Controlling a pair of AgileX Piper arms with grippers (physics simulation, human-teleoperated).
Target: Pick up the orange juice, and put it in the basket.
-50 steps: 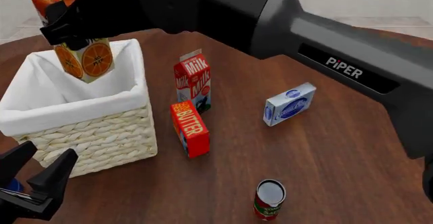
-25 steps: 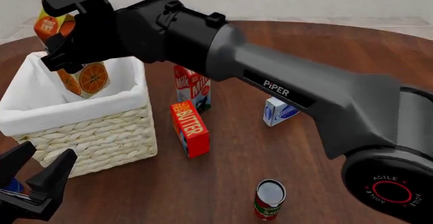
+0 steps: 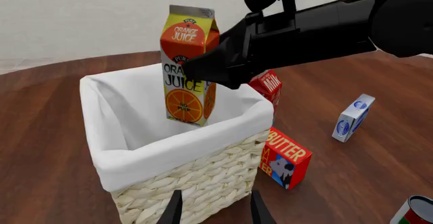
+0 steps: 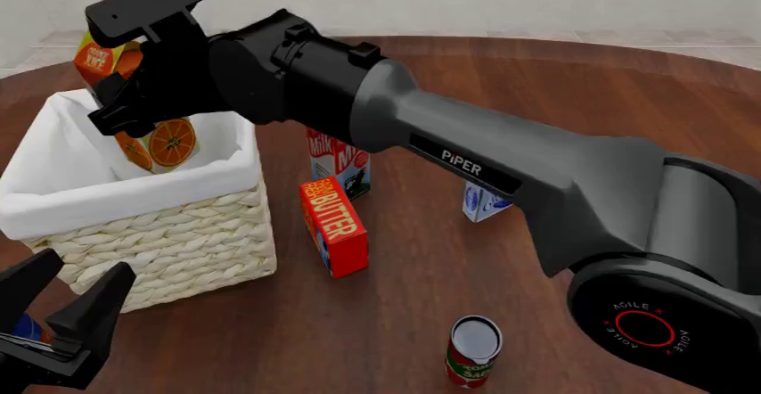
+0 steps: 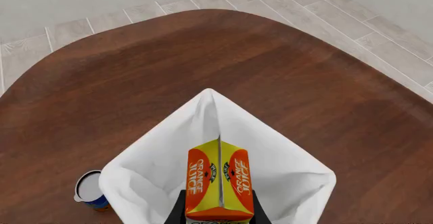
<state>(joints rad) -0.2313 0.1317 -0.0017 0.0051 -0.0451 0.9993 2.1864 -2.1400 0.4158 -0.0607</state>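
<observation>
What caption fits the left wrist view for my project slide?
Right gripper holds the orange juice upright, partly lowered into the basket.

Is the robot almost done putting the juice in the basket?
Almost. The pick-up looks done: the right gripper holds the orange juice off the table. Right now the carton hangs upright over the basket, its lower end just inside the white liner. Still left: lowering it in and opening the fingers to let go. The left gripper waits open beside the basket.
</observation>
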